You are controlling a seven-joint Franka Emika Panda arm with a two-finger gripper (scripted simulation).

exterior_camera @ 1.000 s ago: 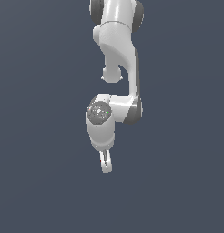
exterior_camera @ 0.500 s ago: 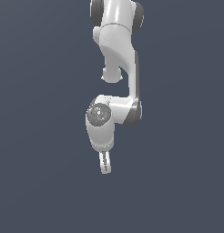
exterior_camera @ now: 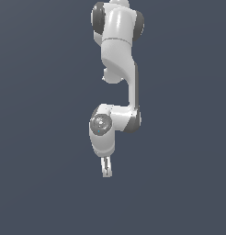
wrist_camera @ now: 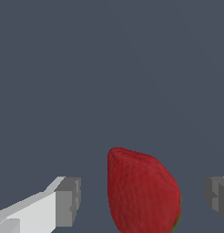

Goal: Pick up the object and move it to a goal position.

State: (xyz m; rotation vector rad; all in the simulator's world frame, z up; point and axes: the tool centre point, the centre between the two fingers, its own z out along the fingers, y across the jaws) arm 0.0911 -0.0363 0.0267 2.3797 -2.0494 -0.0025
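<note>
Gripper (wrist_camera: 143, 200) | jaws apart, straddling strawberry (wrist_camera: 141, 193) without contact | pad at 9 o'clock sits farther off | centre first, then close evenly.

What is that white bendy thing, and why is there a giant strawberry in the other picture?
The white bendy thing is a robot arm in a computer-made world. At its tip is the gripper, two small fingers for pinching things. One picture is taken from off to the side and shows the whole arm. The other comes from a camera on the arm's wrist, looking out past the fingers. The strawberry looks giant only because that camera is so close. It sits between the open fingers, with a gap on each side, so nothing is held yet.
</note>
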